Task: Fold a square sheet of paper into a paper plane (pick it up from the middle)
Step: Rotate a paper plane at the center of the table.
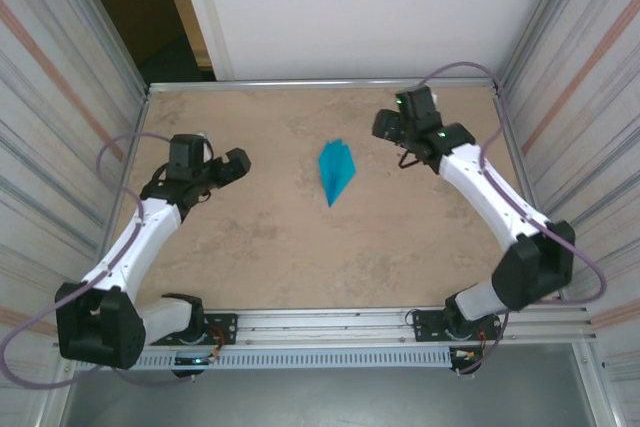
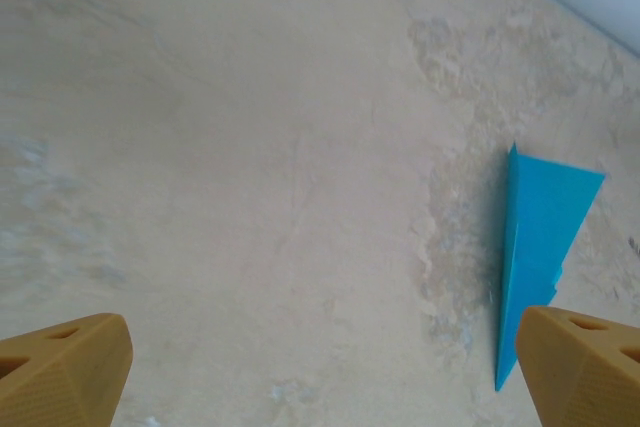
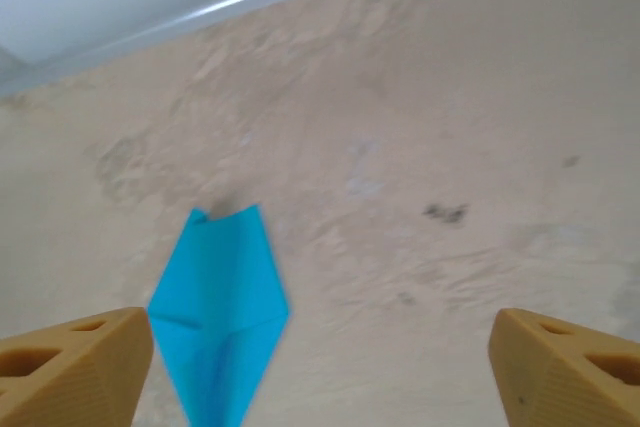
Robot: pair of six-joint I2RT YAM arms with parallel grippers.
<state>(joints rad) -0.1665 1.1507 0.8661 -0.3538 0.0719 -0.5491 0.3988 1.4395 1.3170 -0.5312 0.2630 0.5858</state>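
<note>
Looking down from above, you see the paper plane [image 1: 335, 171] lying flat on the tabletop [image 1: 300, 257]. It is close to the middle, a little toward 12 o'clock. It is bright blue and shaped like a kite. Its sharp tip points toward 6 o'clock. Nothing is touching it.

Your left arm [image 1: 140, 237] reaches in from 9 o'clock of the plane. The left jaws are spread wide and hold nothing. They are well apart from the plane. In the left wrist view the two tan fingertips [image 2: 60, 372] sit at the bottom corners with bare tabletop between them. The plane [image 2: 545, 237] lies at 4 o'clock there, just above the fingertip at 5 o'clock.

Your right arm [image 1: 490, 197] comes in from 2 o'clock of the plane. The right jaws are wide open too and hold nothing. They are near the plane but not on it. In the right wrist view the tan fingertips [image 3: 70, 367] are far apart at the bottom corners. The plane [image 3: 220, 317] lies at 7 o'clock, just beside the fingertip there, and its lower end runs off the bottom edge.
</note>
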